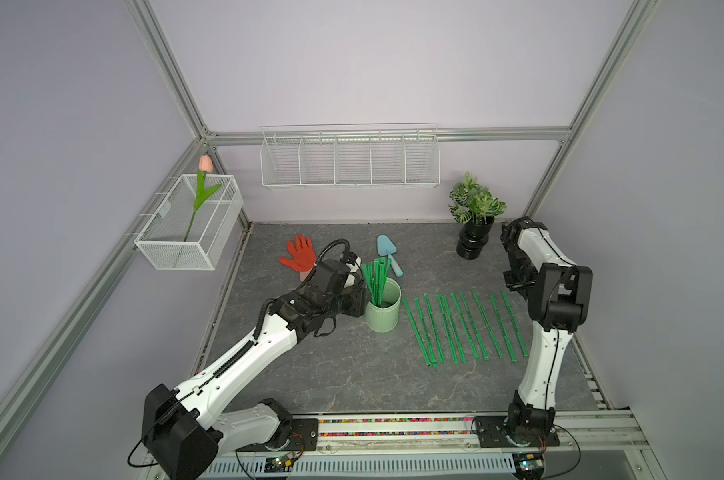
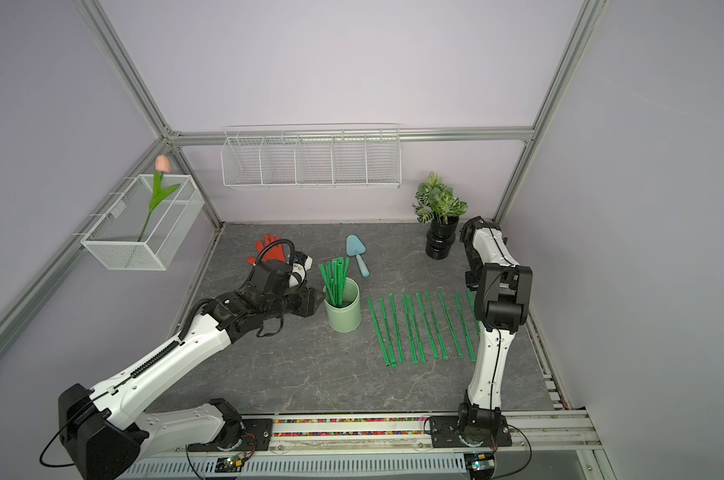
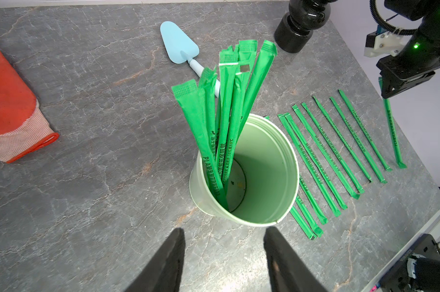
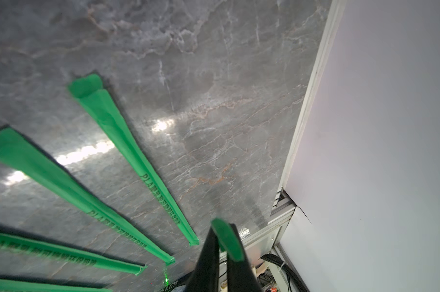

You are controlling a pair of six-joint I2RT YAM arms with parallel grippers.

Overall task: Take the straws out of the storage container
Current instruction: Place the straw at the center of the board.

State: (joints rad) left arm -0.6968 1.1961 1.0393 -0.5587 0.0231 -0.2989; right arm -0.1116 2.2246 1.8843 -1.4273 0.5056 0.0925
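Now the smooth mint storage container (image 3: 269, 164) holds flat, crimp-ended straws (image 3: 225, 126); beside it the left gripper (image 3: 224, 230) gapes empty; the right gripper (image 4: 222, 235) pinches another.

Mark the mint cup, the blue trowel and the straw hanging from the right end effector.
mint cup (image 3: 264, 161): left wrist view, bare inner wall.
blue trowel (image 1: 385, 245): in a top view, middle of the blade.
held straw (image 3: 392, 129): left wrist view, midway along its wrapper.

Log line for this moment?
left gripper: open, facing pale mint cylindrical cup | right gripper: shut on one bright green straw | in cup: several straws | out: row of straws
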